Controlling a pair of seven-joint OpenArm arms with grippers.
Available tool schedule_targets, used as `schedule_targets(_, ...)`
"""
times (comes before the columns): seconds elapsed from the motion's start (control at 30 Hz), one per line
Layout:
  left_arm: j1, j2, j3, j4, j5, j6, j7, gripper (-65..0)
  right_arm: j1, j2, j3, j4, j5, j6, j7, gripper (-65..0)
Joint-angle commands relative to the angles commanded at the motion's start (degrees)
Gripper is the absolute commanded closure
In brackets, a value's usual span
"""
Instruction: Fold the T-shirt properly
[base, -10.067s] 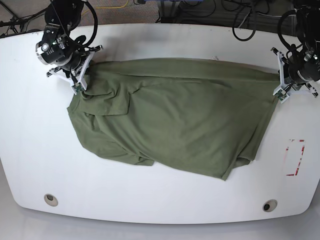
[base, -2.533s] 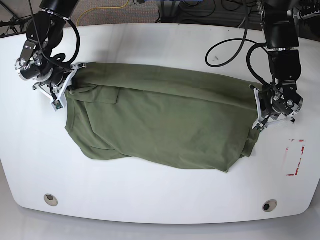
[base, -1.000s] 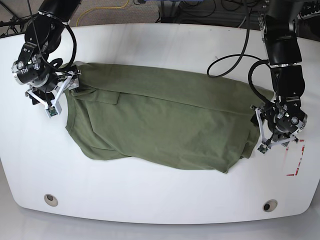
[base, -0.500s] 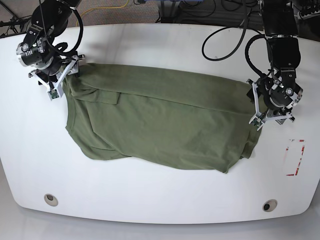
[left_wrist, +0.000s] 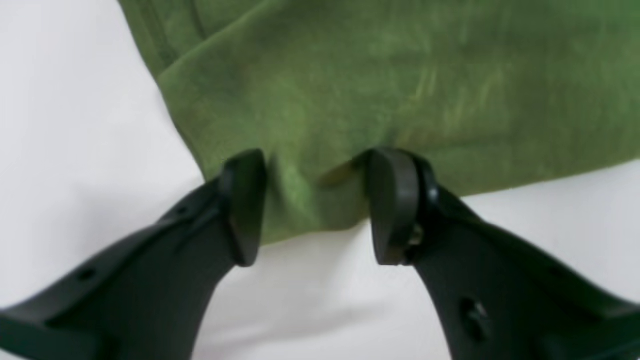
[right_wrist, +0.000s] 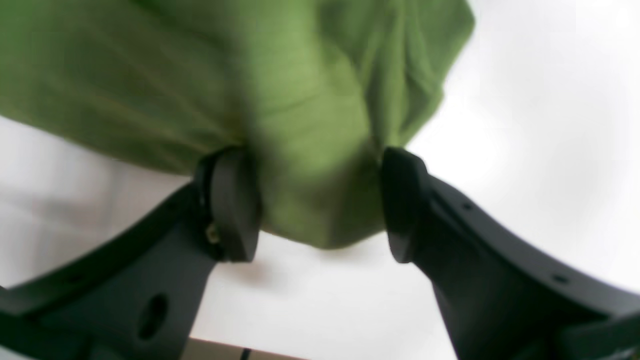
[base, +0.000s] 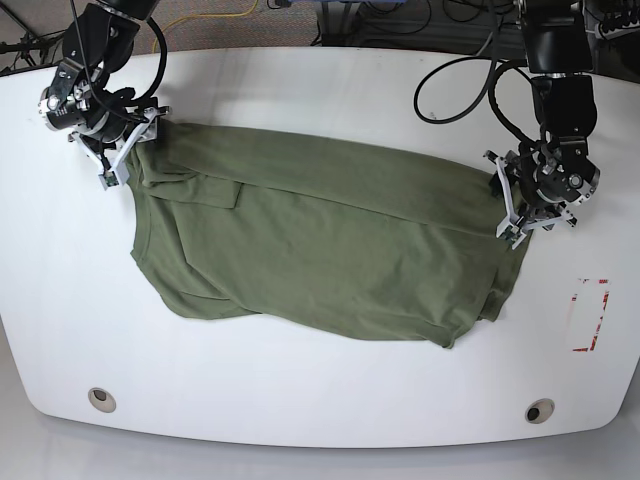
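Tools (left_wrist: 315, 205) (right_wrist: 320, 205) agape astride T-shirt (base: 320, 240) corners

The T-shirt (right_wrist: 310, 125) is blurred in both wrist views (and cut off at their top edges); no neck label can be made out.

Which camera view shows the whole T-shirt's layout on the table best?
The base view: the T-shirt lies spread across the table, most of its edge visible. The left wrist view shows only one edge between the left gripper fingers; the right wrist view shows a blurred bunch in the right gripper.
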Motion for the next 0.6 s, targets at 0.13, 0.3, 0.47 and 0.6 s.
schedule_targets(0.13, 0.0, -0.8, 0.0, -1.4, -0.2, 0.0, 0.0, -29.7, -0.2, 2.6, 0.0, 0.0, 0.1, 0.00, -0.3, -35.5)
schedule_targets(0.3, 0.1, -1.6, 0.0, -1.5, -0.2, 0.0, 0.0, -29.7, -0.2, 6.9, -0.2, -0.4, 0.1, 0.00, -0.3, -35.5)
schedule_targets(0.47, 0.2, -2.5, 0.0, -1.5, -0.2, 0.0, 0.0, -29.7, -0.1, 10.6, -1.7, 0.0, 0.7, 0.00, -2.3, -35.5)
schedule_targets(0.6, 0.2, -2.5, 0.0, -1.5, -0.3, 0.0, 0.0, -29.7, 0.4, 11.5, -1.0, 2.8, 2.6, 0.00, -5.8, -35.5)
